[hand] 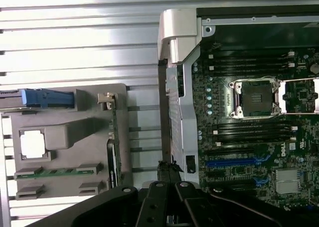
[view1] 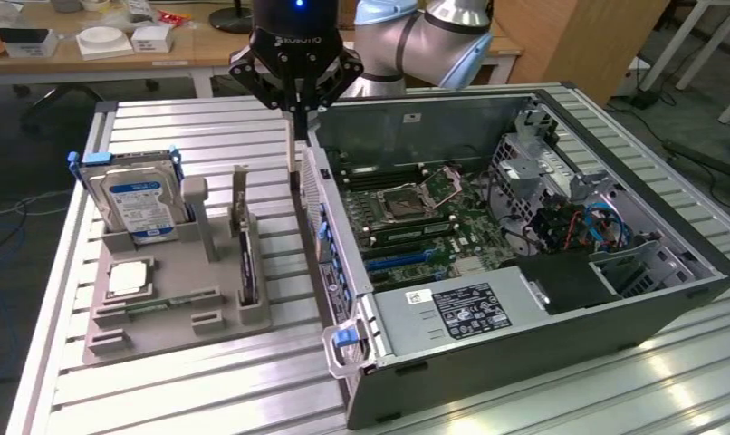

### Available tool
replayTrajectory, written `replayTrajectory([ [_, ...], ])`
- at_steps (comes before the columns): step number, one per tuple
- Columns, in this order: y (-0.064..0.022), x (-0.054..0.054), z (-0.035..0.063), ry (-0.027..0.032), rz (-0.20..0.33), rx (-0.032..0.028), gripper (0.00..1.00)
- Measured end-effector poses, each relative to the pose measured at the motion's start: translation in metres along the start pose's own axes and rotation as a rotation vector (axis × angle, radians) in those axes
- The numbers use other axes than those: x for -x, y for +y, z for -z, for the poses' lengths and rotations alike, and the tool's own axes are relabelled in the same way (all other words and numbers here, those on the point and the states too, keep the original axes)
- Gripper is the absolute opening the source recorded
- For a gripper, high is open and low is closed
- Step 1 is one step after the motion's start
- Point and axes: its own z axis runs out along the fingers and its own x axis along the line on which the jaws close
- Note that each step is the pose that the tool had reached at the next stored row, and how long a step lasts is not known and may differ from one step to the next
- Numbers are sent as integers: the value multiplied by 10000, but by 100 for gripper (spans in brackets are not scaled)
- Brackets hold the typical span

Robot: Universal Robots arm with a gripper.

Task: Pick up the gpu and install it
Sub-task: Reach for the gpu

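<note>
The gpu [view1: 243, 237] stands on edge in a slot of the grey holder [view1: 159, 337], silvery bracket end up and black cooler low on its side. The wrist view looks down on the gpu [hand: 113, 146] edge-on, with its bracket [hand: 106, 98] at one end. My gripper [view1: 295, 109] hangs above the gap between the holder and the open computer case [view1: 655, 308]. It is to the exterior view's right of the gpu and well above it. Its fingers [hand: 158, 202] are drawn together, shut on nothing. The motherboard [view1: 414, 217] lies exposed, and a blue slot [hand: 234, 162] shows on it.
The holder also carries a silver hard drive [view1: 136, 195] with a blue-white label, a processor chip [view1: 129, 278] and a green memory stick [view1: 159, 304]. The case's rear wall [view1: 329, 227] rises close beside the holder. Ribbed aluminium table [view1: 196, 390] lies all around; desks stand behind.
</note>
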Motion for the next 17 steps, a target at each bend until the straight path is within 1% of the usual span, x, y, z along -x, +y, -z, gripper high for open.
replayTrajectory([
  [17, -14, -193, 5, 0, 0, 1, 10],
])
